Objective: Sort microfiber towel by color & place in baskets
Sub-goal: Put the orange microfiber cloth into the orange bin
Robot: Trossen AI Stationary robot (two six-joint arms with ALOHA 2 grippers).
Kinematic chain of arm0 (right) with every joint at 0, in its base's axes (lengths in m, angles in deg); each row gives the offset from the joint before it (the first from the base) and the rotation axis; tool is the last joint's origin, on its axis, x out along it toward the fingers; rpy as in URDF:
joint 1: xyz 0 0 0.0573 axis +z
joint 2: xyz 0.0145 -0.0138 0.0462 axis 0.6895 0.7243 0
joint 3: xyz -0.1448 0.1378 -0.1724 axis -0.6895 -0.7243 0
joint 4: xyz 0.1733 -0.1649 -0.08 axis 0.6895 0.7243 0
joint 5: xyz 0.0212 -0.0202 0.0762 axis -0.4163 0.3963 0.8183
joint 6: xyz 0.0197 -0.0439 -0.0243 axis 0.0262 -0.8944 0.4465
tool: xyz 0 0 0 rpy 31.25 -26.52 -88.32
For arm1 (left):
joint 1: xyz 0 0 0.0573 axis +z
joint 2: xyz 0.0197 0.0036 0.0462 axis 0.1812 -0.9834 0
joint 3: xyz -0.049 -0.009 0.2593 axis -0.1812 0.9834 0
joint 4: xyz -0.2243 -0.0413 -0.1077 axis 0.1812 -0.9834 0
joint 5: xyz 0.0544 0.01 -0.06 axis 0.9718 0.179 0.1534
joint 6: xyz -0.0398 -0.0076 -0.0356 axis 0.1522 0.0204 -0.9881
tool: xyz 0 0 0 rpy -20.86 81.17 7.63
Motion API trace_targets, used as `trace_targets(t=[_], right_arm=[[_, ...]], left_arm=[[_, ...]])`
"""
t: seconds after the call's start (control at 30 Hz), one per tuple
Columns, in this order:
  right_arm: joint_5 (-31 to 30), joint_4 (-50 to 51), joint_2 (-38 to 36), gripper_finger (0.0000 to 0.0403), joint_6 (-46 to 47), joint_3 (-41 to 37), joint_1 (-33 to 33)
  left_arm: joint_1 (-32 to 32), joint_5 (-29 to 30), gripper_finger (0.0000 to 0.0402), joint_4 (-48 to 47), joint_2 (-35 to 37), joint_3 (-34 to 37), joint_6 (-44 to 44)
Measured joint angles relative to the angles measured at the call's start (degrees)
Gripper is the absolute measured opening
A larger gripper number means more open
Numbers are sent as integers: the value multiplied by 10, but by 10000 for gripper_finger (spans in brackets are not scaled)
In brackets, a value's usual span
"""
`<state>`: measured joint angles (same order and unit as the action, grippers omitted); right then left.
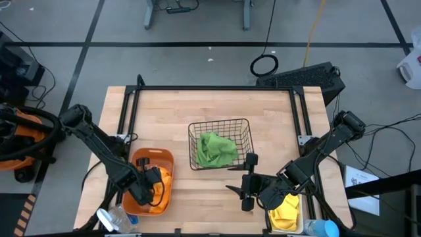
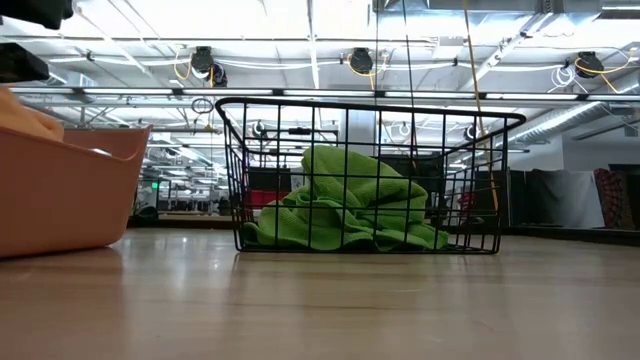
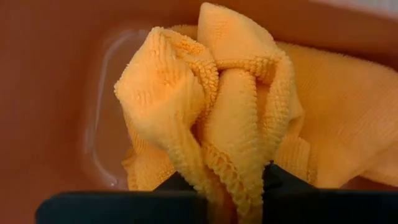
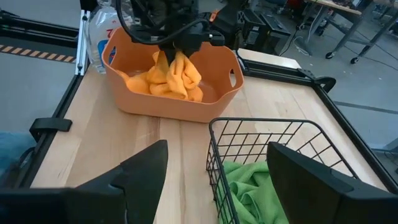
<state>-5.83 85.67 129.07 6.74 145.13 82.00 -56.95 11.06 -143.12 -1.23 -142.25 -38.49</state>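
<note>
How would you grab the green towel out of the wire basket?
Come straight down from above, since the black wire basket is walled on all sides and open only on top. Pinch the raised fold at the top of the crumpled green towel; it humps highest near the middle and offers loose cloth to close on.

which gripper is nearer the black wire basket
Right. The right gripper hangs open beside the black wire basket, at its near corner. The left gripper is farther, inside the orange bin.

Left pincer (image 4: 176, 45) clamped (right pincer (image 1: 246, 181) agape)
</note>
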Motion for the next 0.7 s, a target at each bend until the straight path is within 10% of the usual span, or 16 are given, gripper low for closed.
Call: trace_targets(t=[0.37, 0.7], right_arm=[[2, 5, 0, 265, -2, 0, 0], [2, 5, 0, 265, -5, 0, 0]], left_arm=[[1, -25, 179, 6, 9, -5, -5], [0, -71, 200, 6, 9, -62, -58]])
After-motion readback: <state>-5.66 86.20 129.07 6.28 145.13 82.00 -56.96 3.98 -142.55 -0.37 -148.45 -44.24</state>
